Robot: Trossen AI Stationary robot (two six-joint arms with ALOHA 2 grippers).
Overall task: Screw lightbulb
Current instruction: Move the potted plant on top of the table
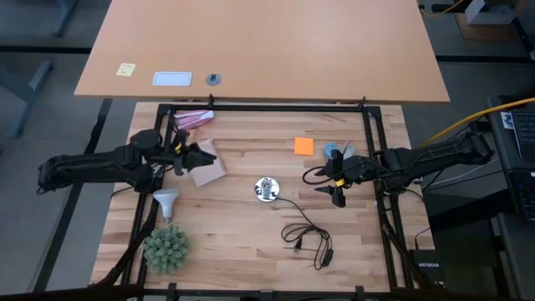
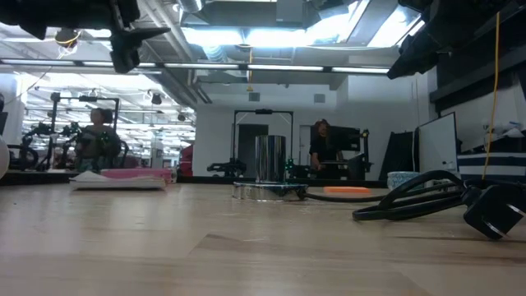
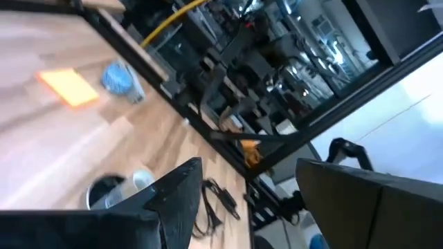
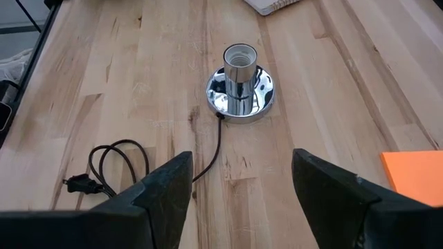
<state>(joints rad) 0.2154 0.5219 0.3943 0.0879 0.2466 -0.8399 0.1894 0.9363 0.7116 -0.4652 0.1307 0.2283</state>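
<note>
from above, the task looks barely begun: the lightbulb [image 1: 165, 201] lies loose on the table near the left edge, well apart from the socket [image 1: 266, 189] at the middle, whose top stands empty. the left gripper [image 1: 194, 156] hovers above the bulb's side of the table with its jaws spread and nothing in them; the right gripper [image 1: 336, 182] waits to the right of the socket, jaws wide and empty too. picking up, carrying and screwing in are all left to do, i judge. around them lie a spiky green plant [image 1: 166, 248] just beside the bulb, a tan block [image 1: 208, 171] near the left gripper, an orange note [image 1: 303, 146] and the black cord [image 1: 306, 233] trailing from the socket toward the front.

at table height, the socket [image 2: 269, 174] stands upright with no bulb in it; the cord's plug [image 2: 496, 210] lies close to the camera.

the left wrist view shows its fingers [image 3: 181, 196] apart, the note and a blue thing far off.

the right wrist view looks straight at the bare socket [image 4: 240, 81] between its open fingers [image 4: 168, 185]; nothing blocks it but the cord [image 4: 118, 164] nearby.
</note>
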